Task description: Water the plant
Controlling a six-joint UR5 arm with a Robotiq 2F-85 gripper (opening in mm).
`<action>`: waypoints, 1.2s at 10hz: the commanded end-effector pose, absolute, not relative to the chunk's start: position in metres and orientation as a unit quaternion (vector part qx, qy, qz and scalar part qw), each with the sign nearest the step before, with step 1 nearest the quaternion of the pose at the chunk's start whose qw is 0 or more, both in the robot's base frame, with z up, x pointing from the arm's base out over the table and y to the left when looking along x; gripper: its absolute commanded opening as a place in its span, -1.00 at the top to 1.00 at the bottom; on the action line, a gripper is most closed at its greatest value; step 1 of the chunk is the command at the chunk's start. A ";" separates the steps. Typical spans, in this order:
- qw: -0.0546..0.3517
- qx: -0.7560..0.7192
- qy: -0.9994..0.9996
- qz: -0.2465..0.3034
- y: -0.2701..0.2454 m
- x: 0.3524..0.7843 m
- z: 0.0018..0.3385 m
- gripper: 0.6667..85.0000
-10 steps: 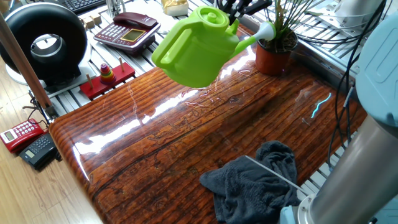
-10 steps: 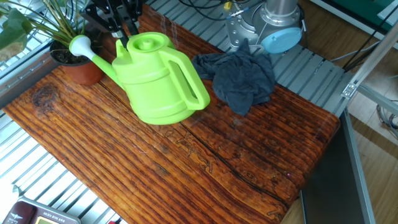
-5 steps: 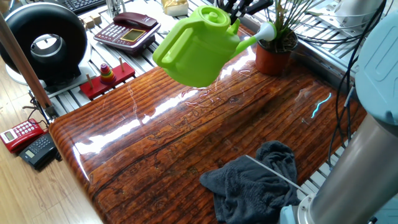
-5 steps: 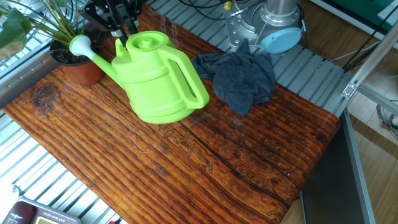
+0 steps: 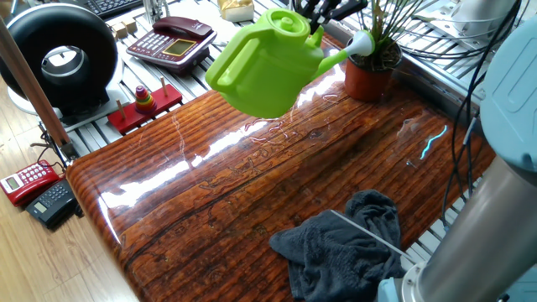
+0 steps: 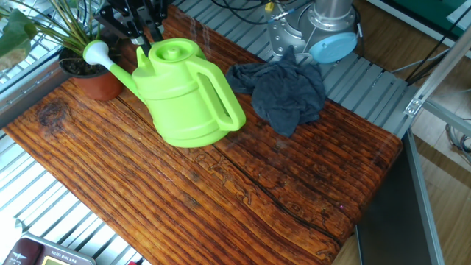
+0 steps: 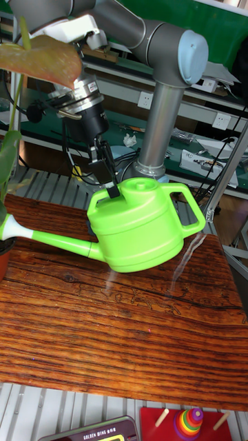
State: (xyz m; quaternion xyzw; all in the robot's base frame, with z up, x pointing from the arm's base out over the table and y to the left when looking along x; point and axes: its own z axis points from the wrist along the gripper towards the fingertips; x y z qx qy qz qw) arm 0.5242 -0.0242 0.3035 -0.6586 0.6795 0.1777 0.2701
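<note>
Plant (image 5: 375,52): broad leaves on thin green stems, round terracotta pot; standing upright at far corner of wooden worktop (image 5: 277,184). Also visible at left edge of worktop in the other fixed view (image 6: 85,70).

Claw (image 7: 110,191): black, 2 fingers, pinched on front handle at top of lime-green watering can (image 7: 141,226), just beside filler cap. Seen from above in the other fixed view (image 6: 145,44).

Watering can: held clear of worktop, tilted spout-down toward plant; white rose of spout (image 6: 95,53) directly over pot rim, among leaves. Large rear loop handle pointing away from plant.

Relation: plant just beside claw, off its spout side, lower than fingers; pot and claw apart, not touching.

Dark grey cloth (image 6: 283,92): crumpled, at worktop edge near arm base, well apart from plant.
</note>
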 end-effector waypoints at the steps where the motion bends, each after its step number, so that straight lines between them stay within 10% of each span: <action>1: 0.266 -0.656 0.685 0.172 -0.022 0.529 0.305 0.99; 12: 0.244 -0.648 0.704 0.161 -0.013 0.550 0.297 0.99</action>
